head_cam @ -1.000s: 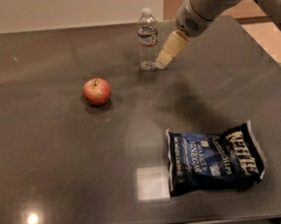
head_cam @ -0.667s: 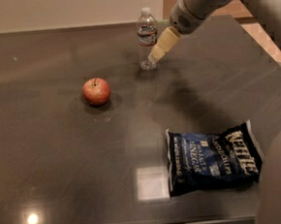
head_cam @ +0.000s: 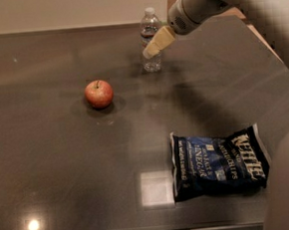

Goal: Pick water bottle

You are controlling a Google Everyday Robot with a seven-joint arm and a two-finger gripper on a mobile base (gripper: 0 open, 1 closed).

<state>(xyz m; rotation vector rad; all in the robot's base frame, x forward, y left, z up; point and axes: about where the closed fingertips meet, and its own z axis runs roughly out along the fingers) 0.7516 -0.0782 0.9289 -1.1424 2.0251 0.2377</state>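
Observation:
The water bottle (head_cam: 149,25) is a small clear ribbed bottle with a white cap and a dark label band. It stands upright at the far middle of the dark table (head_cam: 63,158). My gripper (head_cam: 154,46) reaches in from the upper right on a grey arm. Its cream tip lies in front of the bottle's lower half, reaching across to the bottle's left edge. Whether it touches the bottle cannot be told.
A red apple (head_cam: 99,93) sits to the left of the bottle, nearer to me. A dark blue chip bag (head_cam: 218,163) lies flat at the front right. The table's right edge runs diagonally at the far right.
The gripper has moved a little left, from beside the bottle to overlapping its lower half. The bottle, apple and bag have not moved.

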